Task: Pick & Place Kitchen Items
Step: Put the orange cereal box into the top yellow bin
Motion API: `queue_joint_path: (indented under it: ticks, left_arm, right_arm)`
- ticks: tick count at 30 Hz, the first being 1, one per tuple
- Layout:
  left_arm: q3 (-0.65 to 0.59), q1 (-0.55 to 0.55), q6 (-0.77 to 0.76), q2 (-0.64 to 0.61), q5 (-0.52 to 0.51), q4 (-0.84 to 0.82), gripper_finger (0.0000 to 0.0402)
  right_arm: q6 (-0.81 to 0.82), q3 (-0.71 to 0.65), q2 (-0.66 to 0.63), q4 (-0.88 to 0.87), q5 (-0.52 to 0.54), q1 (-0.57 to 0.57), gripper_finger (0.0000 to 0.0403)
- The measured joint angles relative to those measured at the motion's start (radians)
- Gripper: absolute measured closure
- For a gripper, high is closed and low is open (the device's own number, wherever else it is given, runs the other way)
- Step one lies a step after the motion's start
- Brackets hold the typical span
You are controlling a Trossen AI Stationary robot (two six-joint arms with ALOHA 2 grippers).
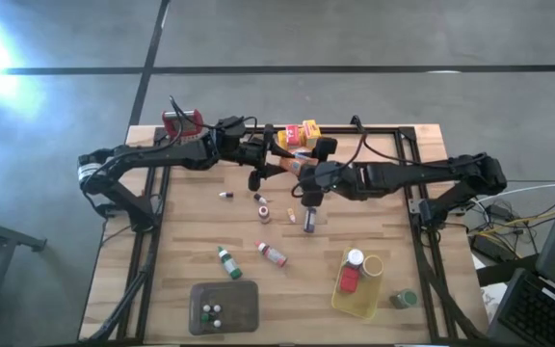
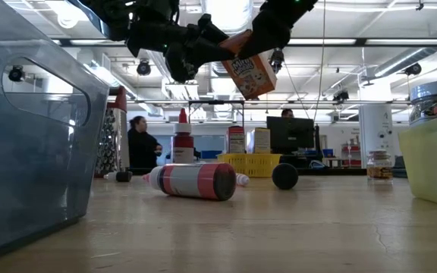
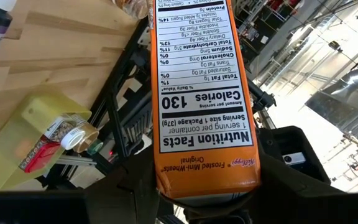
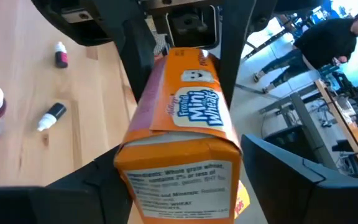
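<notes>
— Both grippers — left gripper (image 1: 270, 154) and right gripper (image 1: 297, 166) — look clamped on the orange cereal box (image 1: 287, 160), held in the air above the table's (image 1: 191, 226) far-middle.

— Step?

— Mid-handover, prob. One must let go — then carry the box to the yellow bin (image 1: 356, 301), near right corner.

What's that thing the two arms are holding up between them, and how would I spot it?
Look above the back middle of the wooden table, where the left gripper and right gripper meet. Held between them, off the table, is an orange Frosted Mini-Wheats cereal box, far bigger than the tiny bottles lying below.
</notes>
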Motion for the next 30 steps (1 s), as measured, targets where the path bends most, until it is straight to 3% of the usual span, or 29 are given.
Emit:
queue_joint_path:
  ticks: [16,30]
  left_arm:
    - [0.001,0.000,0.029,0.000,0.000,0.001,0.0209]
    - [0.001,0.000,0.029,0.000,-0.018,0.000,0.0209]
  right_arm:
    - [-0.002,-0.002,0.000,-0.004,-0.003,-0.004,0.0193]
    - [0.011,-0.003,0.000,-0.004,-0.002,-0.005,0.0192]
